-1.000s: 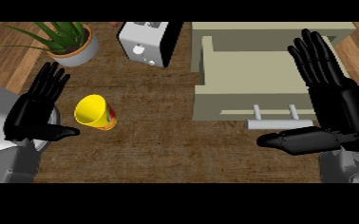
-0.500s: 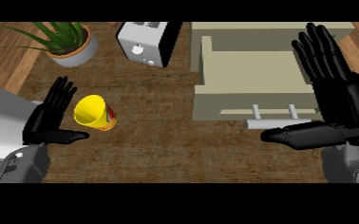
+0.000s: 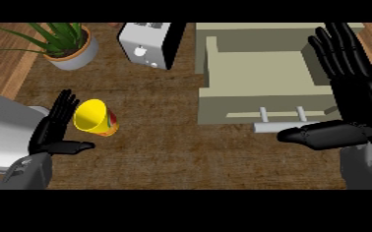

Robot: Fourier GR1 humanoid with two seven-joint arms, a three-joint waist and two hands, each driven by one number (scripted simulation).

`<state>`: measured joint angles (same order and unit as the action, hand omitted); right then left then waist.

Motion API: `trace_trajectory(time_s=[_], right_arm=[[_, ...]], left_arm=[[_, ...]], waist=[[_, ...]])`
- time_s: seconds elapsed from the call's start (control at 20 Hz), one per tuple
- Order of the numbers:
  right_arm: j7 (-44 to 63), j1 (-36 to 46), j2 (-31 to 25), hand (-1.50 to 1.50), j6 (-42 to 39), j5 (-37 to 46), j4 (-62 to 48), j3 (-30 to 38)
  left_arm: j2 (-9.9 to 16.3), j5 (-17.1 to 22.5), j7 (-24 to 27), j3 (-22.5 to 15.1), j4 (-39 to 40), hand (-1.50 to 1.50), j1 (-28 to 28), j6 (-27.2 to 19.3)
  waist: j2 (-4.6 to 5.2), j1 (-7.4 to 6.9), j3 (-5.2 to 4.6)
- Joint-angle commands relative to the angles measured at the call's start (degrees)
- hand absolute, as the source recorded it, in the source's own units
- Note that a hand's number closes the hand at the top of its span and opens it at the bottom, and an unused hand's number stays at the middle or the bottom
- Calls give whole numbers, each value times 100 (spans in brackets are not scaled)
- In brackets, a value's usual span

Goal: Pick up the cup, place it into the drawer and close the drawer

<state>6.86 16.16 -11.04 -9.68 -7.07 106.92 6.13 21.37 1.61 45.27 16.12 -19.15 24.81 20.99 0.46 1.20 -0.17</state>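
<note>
A yellow cup (image 3: 96,117) with a red-orange band stands upright on the brown counter at the left. My left hand (image 3: 55,129) is just left of it, open, fingers straight up and thumb pointing toward the cup's base, close to the cup with nothing held. The beige drawer (image 3: 256,73) stands pulled open at the upper right, its front with a pale handle (image 3: 282,114) facing me. At the right edge my right hand (image 3: 340,86) stays open, fingers up alongside the drawer's right wall and thumb stretched left below the handle.
A white toaster (image 3: 149,44) stands at the back middle, left of the drawer. A potted green plant (image 3: 68,45) sits at the back left. A wooden strip (image 3: 13,64) runs along the counter's left side.
My left hand has moved right and down toward the cup, now beside it. The right hand has shifted slightly right. The cup and drawer have not moved.
</note>
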Motion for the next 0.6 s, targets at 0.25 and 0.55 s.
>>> trace_trajectory(time_s=[0.25,0.55], right_arm=[[-203,-110,-52,-150,-141,12,-99,40],[85,-66,73,-150,-25,45,122,-139]], left_arm=[[-198,-270,1149,-49,762,-150,116,-73],[-232,-207,946,62,923,-150,543,-165]], waist=[[10,30,-4],[30,111,-15]])
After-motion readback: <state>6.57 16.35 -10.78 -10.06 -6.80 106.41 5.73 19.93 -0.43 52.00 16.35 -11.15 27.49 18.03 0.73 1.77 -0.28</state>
